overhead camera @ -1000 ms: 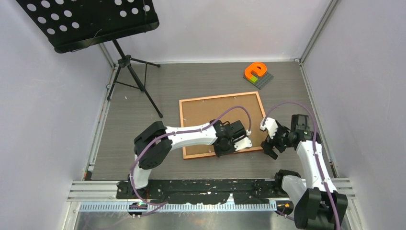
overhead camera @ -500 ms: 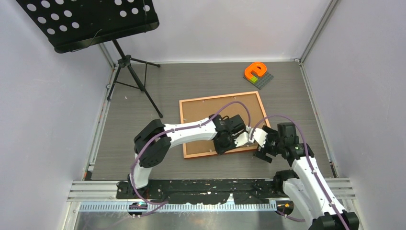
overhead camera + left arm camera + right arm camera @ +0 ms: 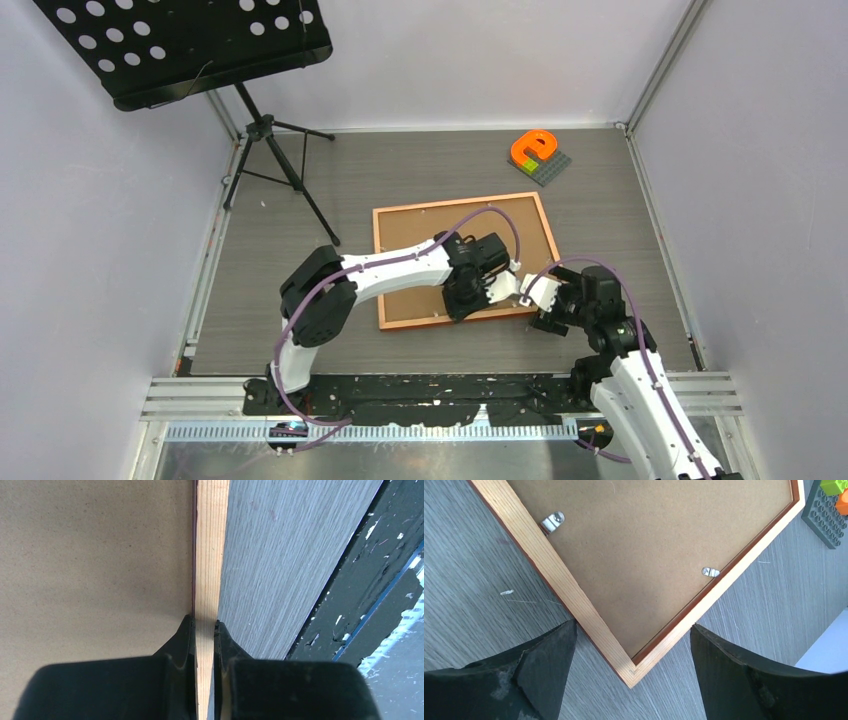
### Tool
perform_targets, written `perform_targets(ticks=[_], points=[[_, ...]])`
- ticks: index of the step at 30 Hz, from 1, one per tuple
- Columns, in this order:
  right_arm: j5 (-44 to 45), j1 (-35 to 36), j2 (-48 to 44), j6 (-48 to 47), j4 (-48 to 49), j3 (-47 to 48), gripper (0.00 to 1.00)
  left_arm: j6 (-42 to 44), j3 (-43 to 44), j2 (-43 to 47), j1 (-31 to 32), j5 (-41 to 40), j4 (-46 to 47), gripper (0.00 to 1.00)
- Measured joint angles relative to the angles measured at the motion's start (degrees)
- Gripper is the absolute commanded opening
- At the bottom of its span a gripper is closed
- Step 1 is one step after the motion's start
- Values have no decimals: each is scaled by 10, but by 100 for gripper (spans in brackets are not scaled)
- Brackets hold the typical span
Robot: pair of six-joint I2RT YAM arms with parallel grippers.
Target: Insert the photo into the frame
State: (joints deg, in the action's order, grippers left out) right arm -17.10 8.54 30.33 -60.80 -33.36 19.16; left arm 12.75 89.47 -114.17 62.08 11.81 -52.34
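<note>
Grey wood-grain table (image 3: 420, 180) supports all parts. Left gripper (image 3: 204, 625) jaws are clamped on the near border of the frame (image 3: 560, 580), which lies at table centre, backing board (image 3: 649, 555) upward. Right gripper (image 3: 631, 628) jaws stand wide, straddling the frame's near right corner.

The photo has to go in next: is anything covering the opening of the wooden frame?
Yes. A plain brown backing board fills the thin light-wood rectangular frame, with small silver metal clips turned over its edges.
</note>
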Motion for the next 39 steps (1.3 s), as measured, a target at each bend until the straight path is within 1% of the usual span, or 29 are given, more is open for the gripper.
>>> perform_targets(ticks=[5, 13, 20, 28, 39], points=[[3, 0, -5, -17, -3, -7, 85, 2, 0, -1, -9, 8, -9, 0], [7, 2, -23, -56, -57, -25, 85, -1, 4, -1, -23, 26, 1, 0], [14, 2, -31, -63, -56, -37, 85, -1, 4, -1, -25, 33, 2, 0], [16, 2, -36, -63, -34, -39, 85, -1, 4, -1, -26, 45, 3, 0], [19, 2, -38, -50, 39, -75, 85, -3, 8, 1, -26, 71, -2, 0]])
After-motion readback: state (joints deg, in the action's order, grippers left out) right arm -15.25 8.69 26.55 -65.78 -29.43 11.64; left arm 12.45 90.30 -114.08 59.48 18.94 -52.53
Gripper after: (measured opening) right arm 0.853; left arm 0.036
